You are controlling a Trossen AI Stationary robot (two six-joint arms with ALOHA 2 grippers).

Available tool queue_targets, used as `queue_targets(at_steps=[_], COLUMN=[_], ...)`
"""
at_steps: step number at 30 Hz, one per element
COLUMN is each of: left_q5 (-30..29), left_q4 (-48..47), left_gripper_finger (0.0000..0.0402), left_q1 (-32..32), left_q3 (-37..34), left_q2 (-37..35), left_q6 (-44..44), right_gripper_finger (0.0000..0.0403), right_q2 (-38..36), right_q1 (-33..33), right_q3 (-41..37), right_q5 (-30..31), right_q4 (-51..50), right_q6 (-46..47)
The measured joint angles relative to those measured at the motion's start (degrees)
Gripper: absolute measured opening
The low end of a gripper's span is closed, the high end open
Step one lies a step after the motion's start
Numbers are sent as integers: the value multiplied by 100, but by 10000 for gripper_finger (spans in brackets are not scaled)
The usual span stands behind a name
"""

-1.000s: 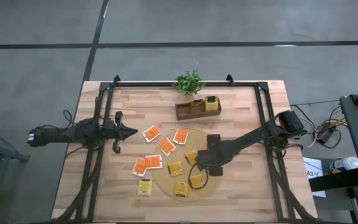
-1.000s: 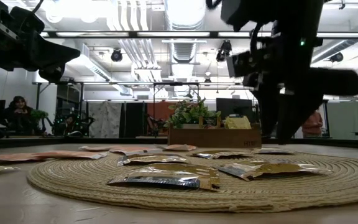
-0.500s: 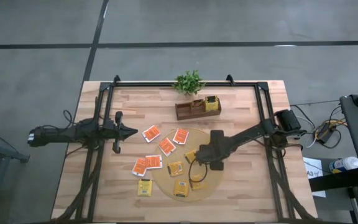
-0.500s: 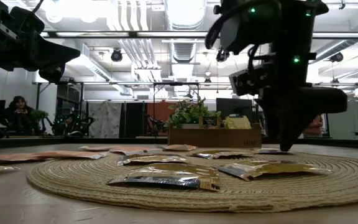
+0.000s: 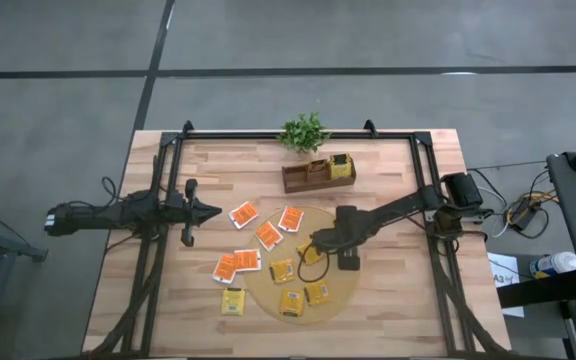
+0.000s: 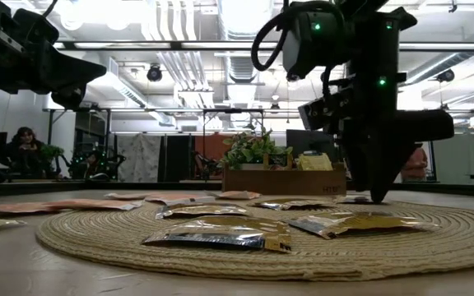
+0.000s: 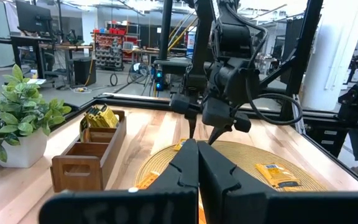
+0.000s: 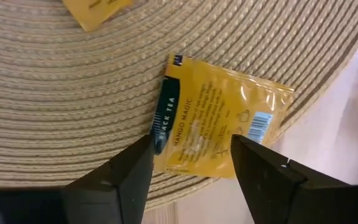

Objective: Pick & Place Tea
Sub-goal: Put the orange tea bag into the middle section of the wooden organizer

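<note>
Several tea packets lie flat on and beside a round woven mat [image 5: 340, 292]: orange ones [image 5: 269, 235] toward the left, yellow ones [image 5: 291, 301] toward the near side. My right gripper [image 8: 191, 149] points down, open, low over one yellow packet [image 8: 219, 121]. That packet lies flat on the mat close to its rim, and the two fingertips stand over its two ends without touching it. The same gripper shows in the high view [image 5: 318, 247] and the low view [image 6: 376, 196]. My left gripper [image 5: 214, 211] waits shut and level above the table's left side.
A wooden box [image 5: 308, 178] holding yellow packets [image 5: 340, 166] stands at the far middle, with a small green plant [image 5: 303, 132] behind it. A black frame [image 5: 268, 135] runs round the table. Bare wood lies to the right of the mat.
My right gripper has moved slightly toward the table's far edge and sunk a little. It still stands over the same yellow packet. No packet has moved.
</note>
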Motion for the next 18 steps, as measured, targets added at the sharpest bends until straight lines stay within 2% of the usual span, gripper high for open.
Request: queue_targets(at_steps=[7, 18], left_q5=[0, 0], left_q4=[0, 1], left_gripper_finger=[0, 0], left_q1=[0, 4], left_q3=[-1, 1], left_q2=[0, 0], left_q6=[0, 0], right_gripper_finger=[202, 183], right_q2=[3, 2], right_q1=[-81, -134], right_q3=[-15, -213], right_q5=[-301, -553], right_q4=[446, 548], right_q6=[-277, -231])
